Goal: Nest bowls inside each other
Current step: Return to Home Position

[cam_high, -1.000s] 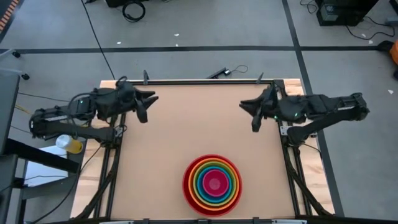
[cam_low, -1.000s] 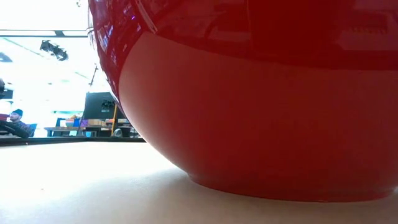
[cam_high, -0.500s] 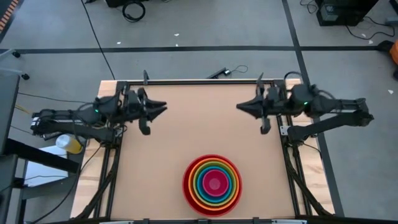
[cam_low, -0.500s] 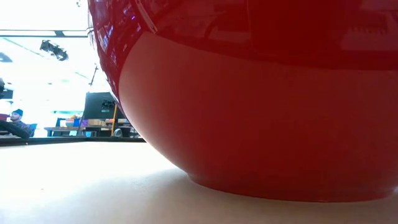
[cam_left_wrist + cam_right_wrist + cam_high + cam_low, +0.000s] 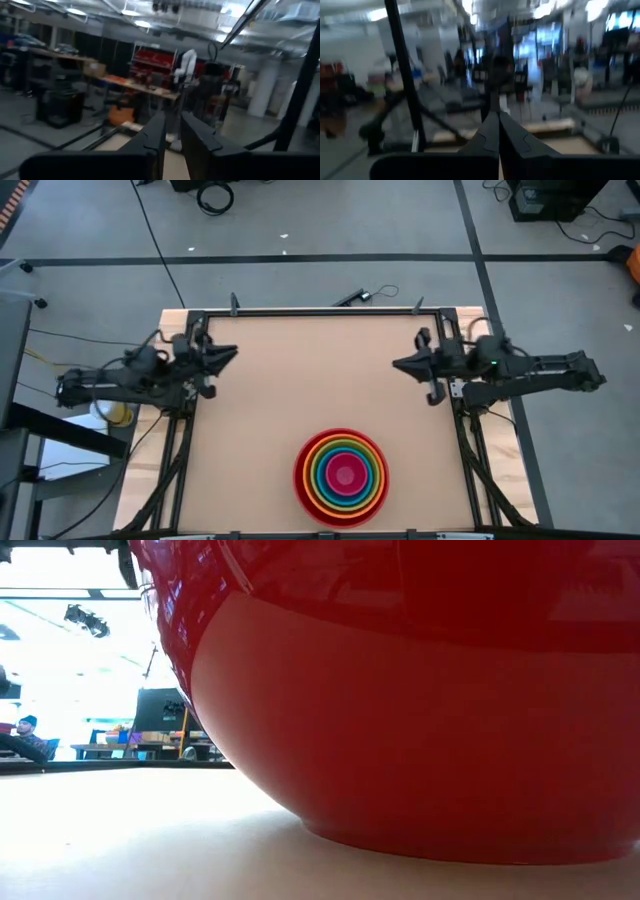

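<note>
Five bowls (image 5: 341, 477) sit nested in one stack at lower centre: one red, one orange, one lime green, one blue, one pink. One table (image 5: 300, 380). Two arms: one left end effector (image 5: 228, 352), one right end effector (image 5: 398, 365).

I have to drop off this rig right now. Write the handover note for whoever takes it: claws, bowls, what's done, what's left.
Left claw: at the left side of the table, fingers narrowly parted, empty.
Right claw: at the table's right side, shut, empty.
Bowls: one nest, midway between the sides, toward the edge away from both arms. The red bowl is outermost, then the orange bowl, green bowl and blue bowl, with the pink bowl in the centre.
Done: all five nested.
Left: probably only parking both arms at home.
</note>
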